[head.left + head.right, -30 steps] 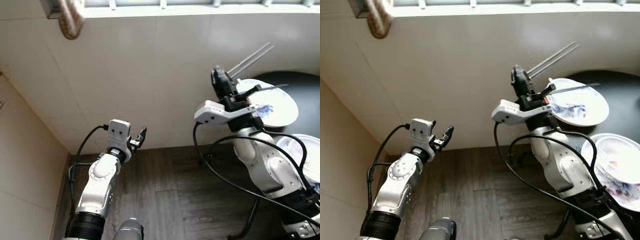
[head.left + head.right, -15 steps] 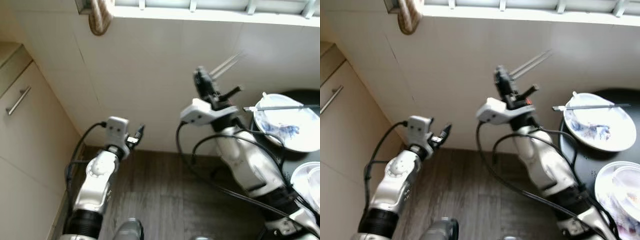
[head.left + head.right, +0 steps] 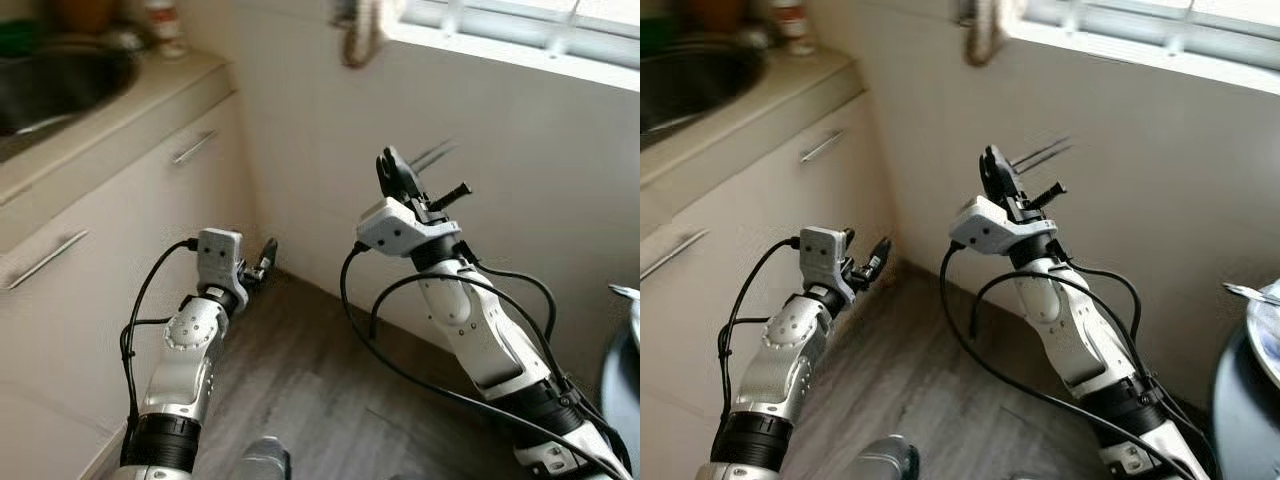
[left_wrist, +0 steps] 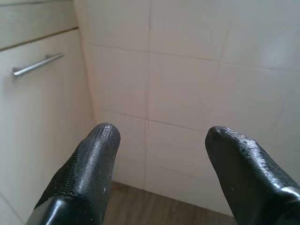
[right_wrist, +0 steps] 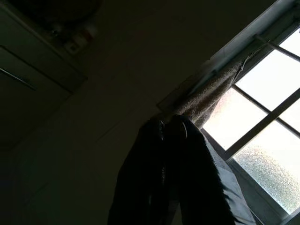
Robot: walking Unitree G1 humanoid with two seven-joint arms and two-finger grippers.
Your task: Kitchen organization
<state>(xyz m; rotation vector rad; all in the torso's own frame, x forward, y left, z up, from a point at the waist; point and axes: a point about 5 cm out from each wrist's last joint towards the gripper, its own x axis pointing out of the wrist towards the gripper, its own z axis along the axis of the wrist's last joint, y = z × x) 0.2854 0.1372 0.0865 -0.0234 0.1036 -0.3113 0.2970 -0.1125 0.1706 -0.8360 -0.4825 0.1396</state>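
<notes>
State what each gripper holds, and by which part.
The right gripper is shut on a pair of chopsticks, gripped at one end, the rest jutting toward the wall. The left gripper is open and holds nothing.

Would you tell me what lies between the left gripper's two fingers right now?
Nothing is held: in the left wrist view the left gripper is open, and the gap shows bare tiled wall behind.

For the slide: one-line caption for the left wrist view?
Open left hand, both black fingers apart, facing a tiled wall corner beside a cabinet drawer handle.
</notes>
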